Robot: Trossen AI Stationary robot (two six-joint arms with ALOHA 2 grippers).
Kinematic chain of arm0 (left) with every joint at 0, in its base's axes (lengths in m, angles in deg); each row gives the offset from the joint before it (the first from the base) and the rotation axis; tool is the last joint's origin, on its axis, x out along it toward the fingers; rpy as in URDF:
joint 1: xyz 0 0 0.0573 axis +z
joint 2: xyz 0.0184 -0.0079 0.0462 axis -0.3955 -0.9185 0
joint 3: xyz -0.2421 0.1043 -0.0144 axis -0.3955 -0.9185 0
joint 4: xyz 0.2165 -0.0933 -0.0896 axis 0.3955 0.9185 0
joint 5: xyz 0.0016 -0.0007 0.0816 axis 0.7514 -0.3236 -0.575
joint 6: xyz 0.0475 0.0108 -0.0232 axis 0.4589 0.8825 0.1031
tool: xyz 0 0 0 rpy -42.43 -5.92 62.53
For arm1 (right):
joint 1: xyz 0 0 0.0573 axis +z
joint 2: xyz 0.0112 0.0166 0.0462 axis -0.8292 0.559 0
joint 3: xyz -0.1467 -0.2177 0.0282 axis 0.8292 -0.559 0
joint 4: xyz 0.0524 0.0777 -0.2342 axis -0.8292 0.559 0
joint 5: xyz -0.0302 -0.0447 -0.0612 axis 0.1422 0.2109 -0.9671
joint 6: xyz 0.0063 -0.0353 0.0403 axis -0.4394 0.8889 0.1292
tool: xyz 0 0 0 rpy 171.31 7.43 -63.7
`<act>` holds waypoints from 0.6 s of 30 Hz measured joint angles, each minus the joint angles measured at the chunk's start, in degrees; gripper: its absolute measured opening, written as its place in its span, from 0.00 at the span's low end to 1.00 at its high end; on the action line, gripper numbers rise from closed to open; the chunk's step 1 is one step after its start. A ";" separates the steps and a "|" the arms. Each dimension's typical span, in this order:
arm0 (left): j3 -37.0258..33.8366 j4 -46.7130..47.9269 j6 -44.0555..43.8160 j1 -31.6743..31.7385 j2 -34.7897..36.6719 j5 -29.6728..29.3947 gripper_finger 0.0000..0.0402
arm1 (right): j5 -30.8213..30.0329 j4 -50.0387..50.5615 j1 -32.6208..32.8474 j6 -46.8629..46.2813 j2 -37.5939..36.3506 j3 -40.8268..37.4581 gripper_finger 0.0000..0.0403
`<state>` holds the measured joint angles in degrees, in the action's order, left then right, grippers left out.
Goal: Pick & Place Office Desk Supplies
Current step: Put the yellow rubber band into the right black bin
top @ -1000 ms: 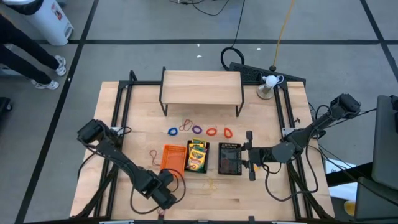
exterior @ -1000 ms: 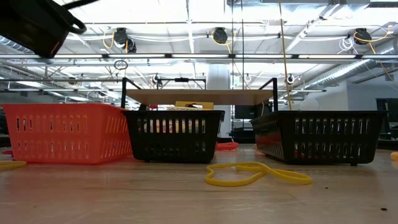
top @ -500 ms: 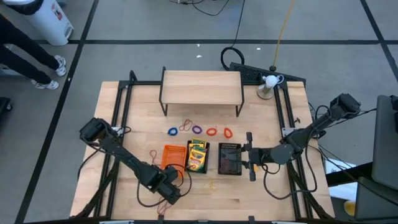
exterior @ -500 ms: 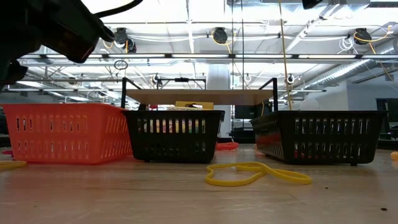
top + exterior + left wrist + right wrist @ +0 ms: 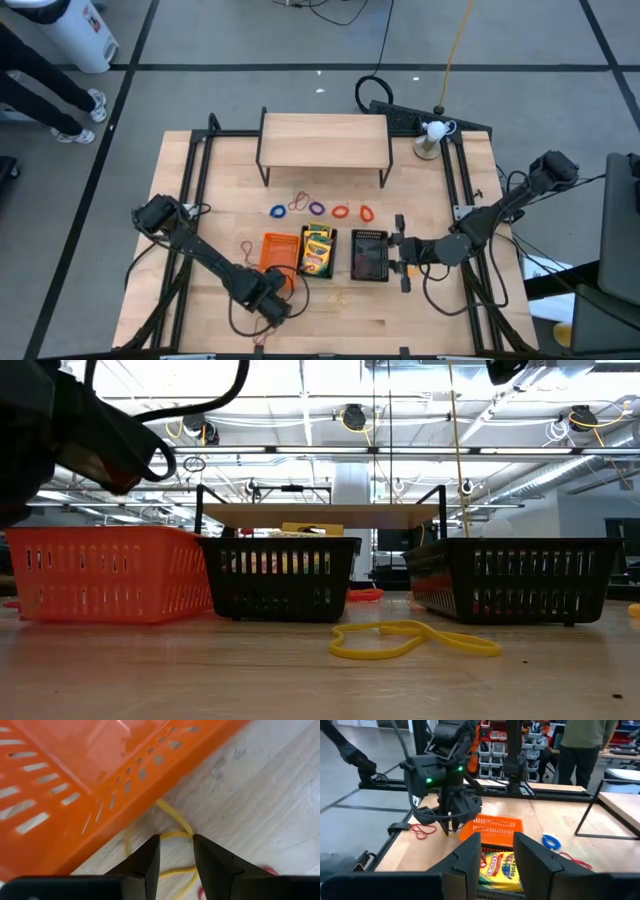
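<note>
Three mesh trays stand side by side on the table: an orange tray (image 5: 277, 253), a black tray (image 5: 318, 250) with yellow-and-green crayon boxes (image 5: 496, 865) inside, and another black tray (image 5: 370, 255). My left gripper (image 5: 272, 303) points down at the orange tray's near side, open, its fingers over a yellow rubber band (image 5: 170, 811) that lies on the wood partly under the tray's wall (image 5: 100, 800). My right gripper (image 5: 400, 250) hangs level and open just right of the right-hand black tray, holding nothing.
Blue (image 5: 277, 211), purple (image 5: 317, 208) and red or orange bands (image 5: 341, 212) lie in a row beyond the trays, before a wooden shelf (image 5: 324, 138). A tan band (image 5: 246, 248) lies left of the orange tray. Another yellow band (image 5: 410, 640) lies near the front edge. People stand beyond the table.
My left gripper has come down and moved a little toward the orange tray's near side, still open. The trays and bands have not moved.
</note>
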<state>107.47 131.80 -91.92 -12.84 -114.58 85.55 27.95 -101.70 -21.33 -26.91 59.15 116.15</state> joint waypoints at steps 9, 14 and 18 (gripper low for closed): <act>-0.18 -1.18 0.47 0.02 0.03 -1.10 0.30 | 0.02 -3.22 2.12 0.90 1.57 0.00 0.26; -0.26 -3.49 -0.57 0.02 -0.03 -1.11 0.30 | -0.02 -3.22 2.70 0.14 1.57 0.00 0.26; -0.26 -4.20 -2.42 0.07 -0.09 -0.81 0.30 | -0.12 -3.24 2.94 0.14 1.57 0.00 0.26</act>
<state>107.20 127.61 -94.34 -12.78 -114.68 84.74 27.83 -104.95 -18.39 -26.77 60.71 116.15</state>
